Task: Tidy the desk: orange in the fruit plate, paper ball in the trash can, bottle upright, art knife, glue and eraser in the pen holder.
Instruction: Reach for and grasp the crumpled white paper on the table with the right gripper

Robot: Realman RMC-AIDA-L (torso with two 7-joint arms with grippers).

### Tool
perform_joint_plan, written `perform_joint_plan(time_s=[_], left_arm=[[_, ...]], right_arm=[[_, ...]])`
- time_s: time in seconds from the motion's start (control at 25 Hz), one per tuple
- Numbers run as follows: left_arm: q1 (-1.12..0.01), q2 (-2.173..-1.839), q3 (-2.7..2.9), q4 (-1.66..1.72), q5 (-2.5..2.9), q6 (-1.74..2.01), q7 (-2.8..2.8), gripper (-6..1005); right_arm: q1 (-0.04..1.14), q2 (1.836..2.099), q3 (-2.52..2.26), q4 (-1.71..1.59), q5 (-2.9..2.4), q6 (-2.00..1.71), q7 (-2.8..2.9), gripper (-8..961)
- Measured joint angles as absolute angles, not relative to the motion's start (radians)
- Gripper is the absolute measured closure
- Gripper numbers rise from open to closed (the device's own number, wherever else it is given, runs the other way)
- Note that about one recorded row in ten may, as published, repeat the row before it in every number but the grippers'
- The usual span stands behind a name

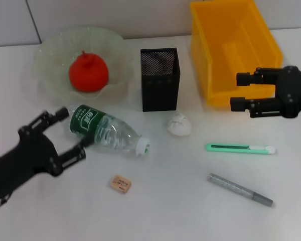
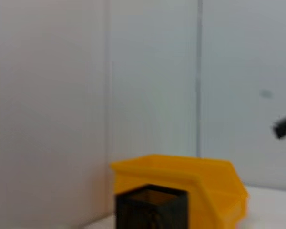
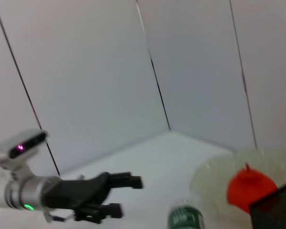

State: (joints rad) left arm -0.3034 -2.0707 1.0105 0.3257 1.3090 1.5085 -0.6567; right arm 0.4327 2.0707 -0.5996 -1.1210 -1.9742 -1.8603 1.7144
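The orange sits in the clear fruit plate at the back left; it also shows in the right wrist view. The bottle lies on its side, green label toward my left gripper, which is open right beside its base. The white paper ball lies before the black mesh pen holder. The green art knife, grey glue stick and tan eraser lie on the table. My right gripper is open, in front of the yellow trash bin.
The white table ends at a wall behind. The left wrist view shows the yellow bin and pen holder. The right wrist view shows my left gripper and the bottle's label end.
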Motion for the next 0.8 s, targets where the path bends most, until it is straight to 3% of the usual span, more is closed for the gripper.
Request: perform_joint_plan(time_s=[0.28,0.8], left_arm=[[-0.289,-2.069,1.048,0.312,1.309,1.515,-0.639,186],[-0.297,-2.069,1.049,0.31,1.309,1.508,-0.645,186]], right_arm=[[0.549,2.065,-0.773,-1.411,-2.21,-1.892,2.088,167],[0.699,2.079,-1.136,-1.569,-2.482,-1.874,2.501,167]])
